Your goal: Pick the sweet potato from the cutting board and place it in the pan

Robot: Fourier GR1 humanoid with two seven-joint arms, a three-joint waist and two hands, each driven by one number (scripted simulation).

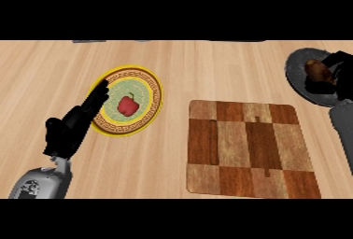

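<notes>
The brown sweet potato [316, 69] is over the grey pan [298, 74] at the far right edge. My right hand [338, 70] is curled round it, thumb below and fingers above, hiding its right side. I cannot tell whether the potato touches the pan's floor. The checkered wooden cutting board [244, 149] lies at the centre right with nothing on it. At the left, my left hand [69, 128] is open with straight fingers, beside the plate's left rim.
A yellow-rimmed patterned plate [153, 100] holds a red pepper [127, 105] left of the board. The light wooden counter [207, 65] stretches between plate and pan. My right forearm [342, 128] passes along the board's right side.
</notes>
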